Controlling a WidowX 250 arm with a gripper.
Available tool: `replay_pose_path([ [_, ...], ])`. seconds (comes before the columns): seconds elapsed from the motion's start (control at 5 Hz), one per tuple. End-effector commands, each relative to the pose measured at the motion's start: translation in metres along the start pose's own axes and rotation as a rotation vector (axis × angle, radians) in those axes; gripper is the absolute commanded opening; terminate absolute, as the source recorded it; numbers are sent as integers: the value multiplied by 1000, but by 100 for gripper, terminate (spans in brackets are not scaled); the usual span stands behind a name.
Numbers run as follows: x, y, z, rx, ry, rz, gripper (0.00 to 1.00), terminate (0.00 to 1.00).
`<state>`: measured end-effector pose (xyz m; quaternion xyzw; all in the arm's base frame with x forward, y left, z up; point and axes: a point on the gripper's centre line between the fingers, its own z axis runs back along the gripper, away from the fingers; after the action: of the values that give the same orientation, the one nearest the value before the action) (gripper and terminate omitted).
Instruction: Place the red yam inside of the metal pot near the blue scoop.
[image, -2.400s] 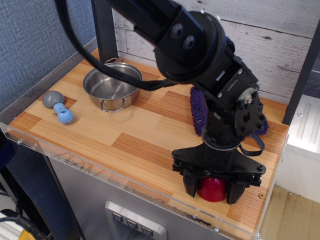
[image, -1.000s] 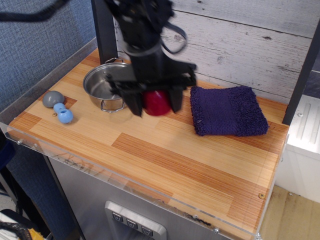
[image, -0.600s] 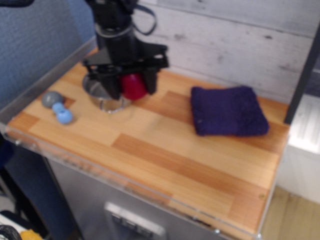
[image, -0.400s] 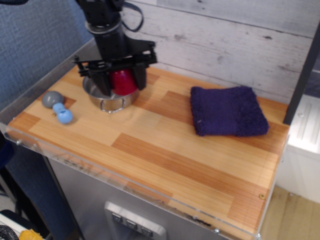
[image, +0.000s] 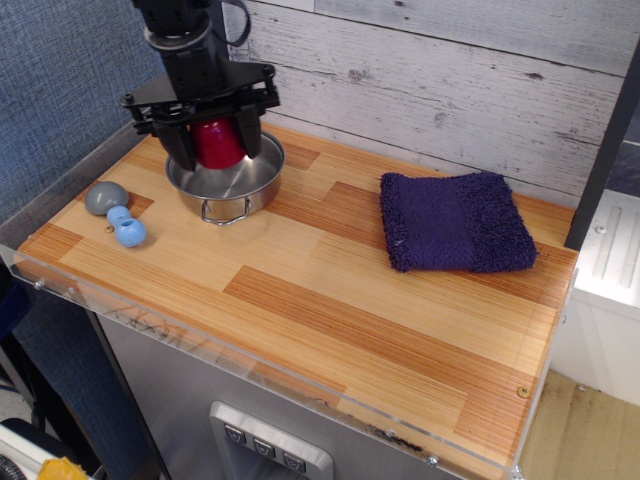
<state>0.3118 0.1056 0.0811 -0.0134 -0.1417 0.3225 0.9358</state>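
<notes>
My gripper (image: 216, 147) is shut on the red yam (image: 219, 143), a glossy dark-red lump held between the two black fingers. It hangs just above the far part of the metal pot (image: 238, 183), a shallow shiny steel pot with a wire loop handle at its front. The blue scoop (image: 118, 214), with a light-blue knobby handle and grey head, lies on the wood to the left of the pot. The arm hides the pot's far rim.
A folded dark-purple cloth (image: 455, 221) lies at the back right of the wooden tabletop (image: 330, 300). A white plank wall runs behind. A blue wall stands at the left, and a clear strip lines the table's front edge.
The gripper has carried the red yam from the front right corner across the table to the left and back. It now sits over the pot.
</notes>
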Motion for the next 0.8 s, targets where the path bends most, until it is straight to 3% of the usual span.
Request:
replay_pose_path([
  [0.0, 19, 18, -9, 7, -6, 50, 0, 0],
  [0.6, 23, 22, -44, 24, 43, 69, 0, 0],
])
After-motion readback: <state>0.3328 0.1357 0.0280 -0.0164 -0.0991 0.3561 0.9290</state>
